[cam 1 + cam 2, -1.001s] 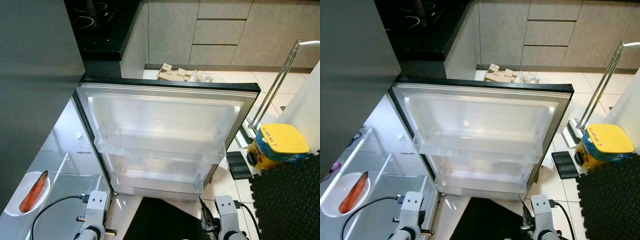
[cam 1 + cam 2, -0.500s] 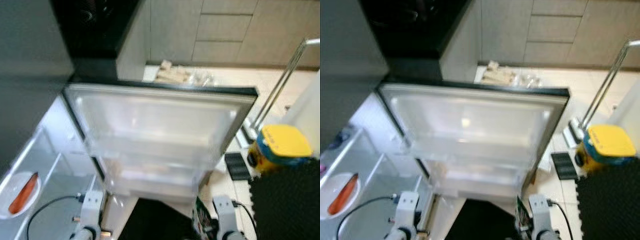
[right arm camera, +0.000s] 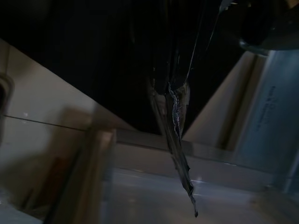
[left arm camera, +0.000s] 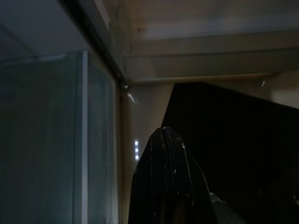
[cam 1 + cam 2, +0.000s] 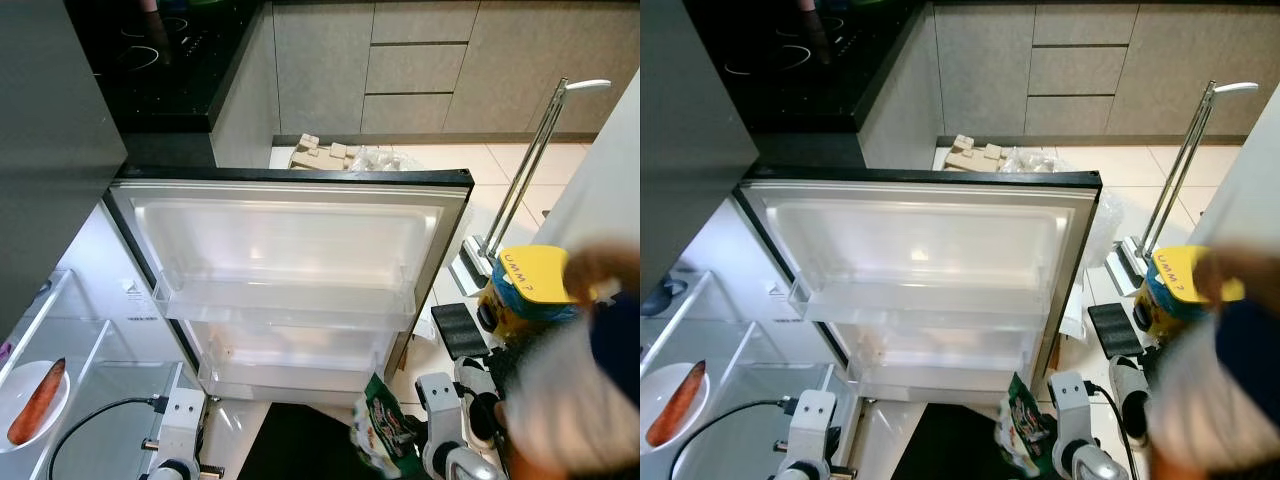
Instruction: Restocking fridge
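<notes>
Fridge door (image 5: pixel 290 250) stands wide open, its door shelves (image 5: pixel 285 305) bare. Right gripper (image 3: pixel 175 100) sits low by the door's bottom right corner, fingers pinched on a green packet (image 5: pixel 385 430). Left gripper (image 4: pixel 164 140) hangs idle by the door's lower left corner, fingers pressed together, holding nothing. Carrot (image 5: pixel 35 402) lies on a white plate (image 5: pixel 20 385) on the fridge shelf. Blurred person (image 5: pixel 575 390) at right.
</notes>
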